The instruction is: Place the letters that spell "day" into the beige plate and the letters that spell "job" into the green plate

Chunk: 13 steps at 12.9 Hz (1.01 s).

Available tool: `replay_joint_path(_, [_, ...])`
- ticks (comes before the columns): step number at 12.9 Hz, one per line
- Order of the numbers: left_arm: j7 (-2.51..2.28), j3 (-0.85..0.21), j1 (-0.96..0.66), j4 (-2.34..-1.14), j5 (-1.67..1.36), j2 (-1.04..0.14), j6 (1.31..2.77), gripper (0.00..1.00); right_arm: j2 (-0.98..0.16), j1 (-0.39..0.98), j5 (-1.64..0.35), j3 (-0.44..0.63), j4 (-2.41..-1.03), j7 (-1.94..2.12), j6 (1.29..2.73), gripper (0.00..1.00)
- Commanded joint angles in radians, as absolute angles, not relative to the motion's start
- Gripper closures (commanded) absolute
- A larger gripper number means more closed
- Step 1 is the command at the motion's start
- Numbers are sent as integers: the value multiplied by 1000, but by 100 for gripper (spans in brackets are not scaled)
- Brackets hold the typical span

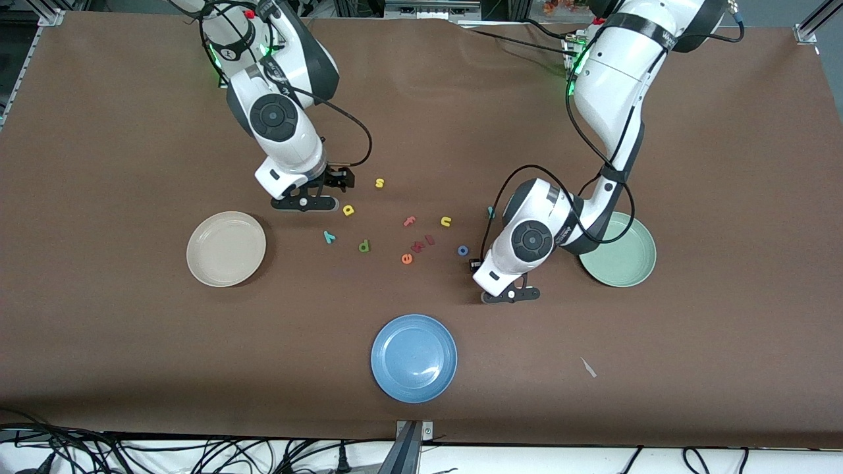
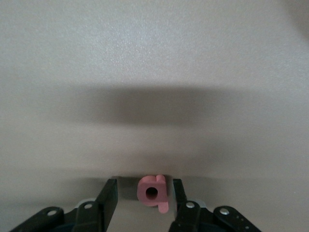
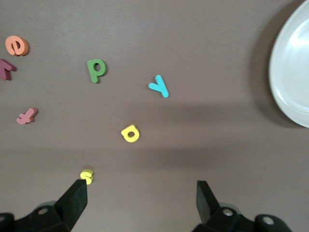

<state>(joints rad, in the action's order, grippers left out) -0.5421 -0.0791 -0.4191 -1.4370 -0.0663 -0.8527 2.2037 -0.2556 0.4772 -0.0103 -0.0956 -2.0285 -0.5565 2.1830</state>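
A salmon-red "b" [image 2: 153,192] lies flat on the table between the fingers of my left gripper [image 2: 145,182]. The jaws are open, with a gap on either side of it. In the front view that gripper [image 1: 510,296] is low beside the green plate [image 1: 649,263] and hides the "b". The blue "o" [image 1: 463,250] and teal "j" [image 1: 490,212] lie close by. My right gripper [image 1: 306,203] hangs open beside the beige plate [image 1: 226,248], holding nothing. The yellow "a" [image 3: 130,133], teal "y" [image 3: 159,86] and dark green "d" [image 3: 96,70] lie before it.
A blue plate [image 1: 413,357] sits nearer the front camera, mid-table. Other letters lie scattered in the middle: yellow "s" [image 1: 379,183], yellow "n" [image 1: 446,221], pink "f" [image 1: 409,221], orange "e" [image 1: 407,259]. The left arm's elbow overhangs part of the green plate.
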Motion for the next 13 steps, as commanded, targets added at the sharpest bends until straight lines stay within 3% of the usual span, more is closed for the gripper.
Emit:
replay_joint_path(1, [-545, -72, -428, -1419, -94, -867, 2207, 51, -296, 479, -5, -116, -2057, -561, 2269, 0])
replay_joint_path(3, [-545, -72, -428, -1419, -94, -867, 2207, 52, -328, 480, -2, -126, -2057, -505, 2283, 0])
replay_joint_path(4, [-545, -72, -429, -1419, -94, -867, 2207, 59, -343, 482, -2, -126, -2057, -488, 2290, 0])
replay_joint_path(6, [-545, -74, -430, -1419, -94, -867, 2207, 85, -368, 485, 3, -126, -2057, -476, 2298, 0])
replay_joint_path(8, [-542, -74, -430, -1419, -92, -867, 2209, 97, -396, 485, 34, -126, -2057, -411, 2328, 0])
replay_joint_path(13, [-529, -75, -420, -1408, -83, -847, 2194, 99, -457, 494, 117, -126, -2056, -403, 2390, 0])
